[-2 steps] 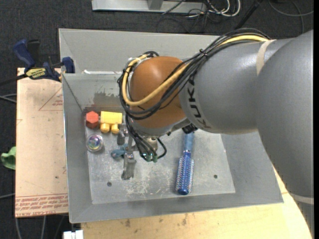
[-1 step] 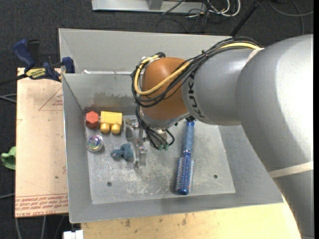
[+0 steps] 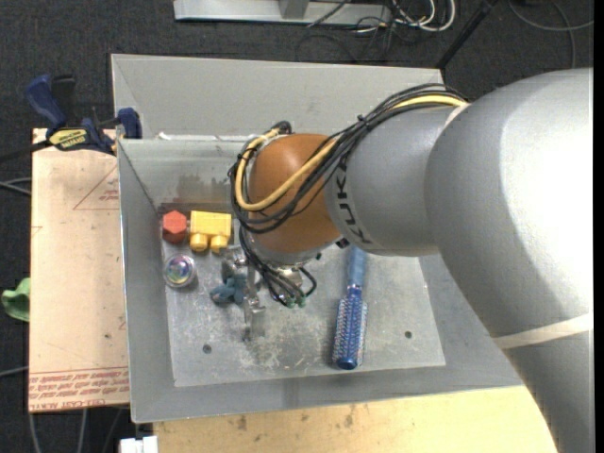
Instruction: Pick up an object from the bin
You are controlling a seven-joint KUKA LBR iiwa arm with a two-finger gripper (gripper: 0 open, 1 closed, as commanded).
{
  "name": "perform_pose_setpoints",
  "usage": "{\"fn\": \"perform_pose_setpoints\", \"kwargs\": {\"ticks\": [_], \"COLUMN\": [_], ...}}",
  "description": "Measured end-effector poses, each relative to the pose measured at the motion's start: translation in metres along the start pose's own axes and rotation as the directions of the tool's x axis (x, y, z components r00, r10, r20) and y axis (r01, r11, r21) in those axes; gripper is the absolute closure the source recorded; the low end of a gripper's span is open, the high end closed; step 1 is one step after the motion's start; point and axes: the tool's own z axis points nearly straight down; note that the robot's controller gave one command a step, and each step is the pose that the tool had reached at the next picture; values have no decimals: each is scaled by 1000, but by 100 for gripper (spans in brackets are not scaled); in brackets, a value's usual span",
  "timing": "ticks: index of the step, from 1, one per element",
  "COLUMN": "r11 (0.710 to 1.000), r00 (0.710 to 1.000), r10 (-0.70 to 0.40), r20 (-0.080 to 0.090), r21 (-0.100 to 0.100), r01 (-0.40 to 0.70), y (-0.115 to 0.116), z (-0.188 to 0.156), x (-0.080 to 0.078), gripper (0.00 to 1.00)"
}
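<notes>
grey metal bin [image 3: 142,253], red hexagonal block [image 3: 174,226] and shiny round cap [image 3: 178,271] at its 9 o'clock, yellow block [image 3: 210,229], small dark teal thing [image 3: 226,293] just beside claw [image 3: 250,327] at claw's 10 o'clock, claw's opening cannot be told, blue brush [image 3: 349,324] at claw's 3 o'clock

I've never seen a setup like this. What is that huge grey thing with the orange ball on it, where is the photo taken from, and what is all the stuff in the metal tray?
The camera looks down from above, slightly to one side. The huge grey shape is a robot arm reaching in from the right. The orange dome wrapped in cables is a cover on its wrist and is part of the machine. Under it is the gripper, its "hand", low over the floor of the grey metal bin.

In the bin lie a red six-sided block, a yellow block beside it, a shiny round thing, a small dark bluish thing right by the gripper, and a blue hairbrush off to the right. I cannot tell whether anything is held.
</notes>
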Motion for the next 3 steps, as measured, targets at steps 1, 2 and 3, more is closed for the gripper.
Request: {"fn": "perform_pose_setpoints", "kwargs": {"ticks": [1, 2, 3], "r11": [1000, 999, 996], "r00": [1000, 999, 995], "r10": [3, -43, -95], "r20": [2, 15, -5], "r21": [0, 1, 0], "r01": [-3, 43, 95], "y": [-1, -21, -20], "z": [-1, -149, -60], "x": [-1, -54, -64], "gripper": [100, 100, 100]}}
